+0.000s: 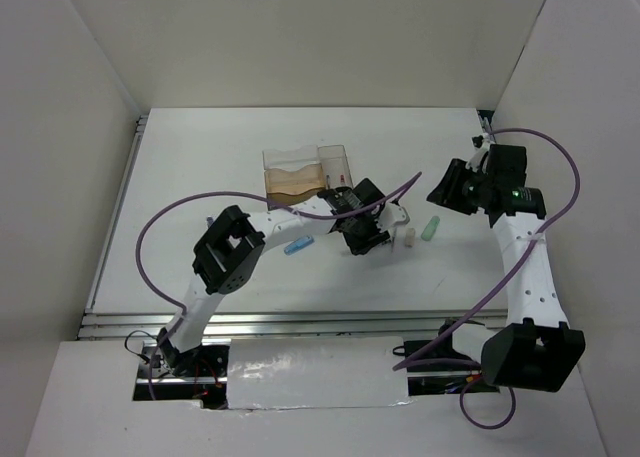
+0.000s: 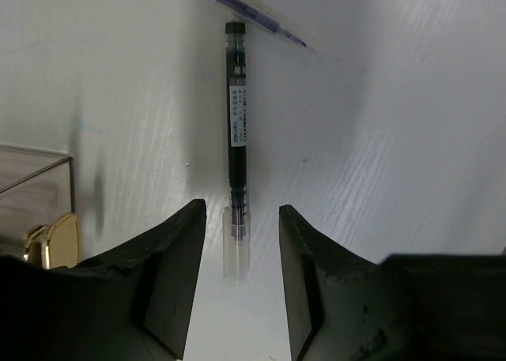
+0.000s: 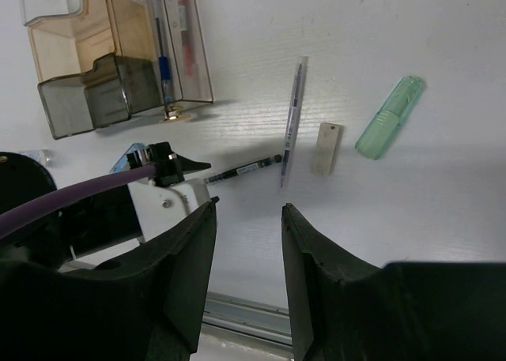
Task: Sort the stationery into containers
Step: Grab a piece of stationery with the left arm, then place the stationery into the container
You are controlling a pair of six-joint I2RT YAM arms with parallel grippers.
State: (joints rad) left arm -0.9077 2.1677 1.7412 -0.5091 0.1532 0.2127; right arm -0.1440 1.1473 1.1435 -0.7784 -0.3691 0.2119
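- Step in hand: the black pen [image 2: 236, 116] is being picked up by the left gripper [image 2: 241, 215]. This is judged to be the line-up just ahead of the grasp; no grip is made yet.
- Left claw: the jaws are set at a fairly narrow gap, one on each side of the pen's clear end. A strip of table [image 1: 200, 177] shows on both sides and nothing is held. How low the jaws sit over the pen cannot be told.
- The black pen is laid flat at about mid-table, just on the near side of the organizer [image 1: 300, 172]. The organizer is stood toward the middle of the far edge.
- A clear-barrelled pen [image 3: 292, 116] is laid across the black pen's far tip; touching or just beside cannot be told.
- Right gripper [image 3: 249, 211]: it is held above the table toward the right edge, jaws moderately wide and empty.
- Already binned: a blue pen [image 3: 160, 45] and a red pen [image 3: 183, 21] are seen in the organizer's narrow clear compartment.
- Not yet sorted:
  - A beige piece [image 3: 325, 148] and a mint-green piece [image 3: 389, 118] are laid on the right-edge side of the pens.
  - A blue piece [image 1: 298, 245] is laid beside the left arm, toward the near edge.
- Next move, as judged:
  - The jaws are to be closed on the clear end, then the pen lifted, tipped upright and carried to the narrow compartment.
  - The hold would be near one end, so droop or swing is likely.
  - The clear-barrelled pen should not be dragged along.
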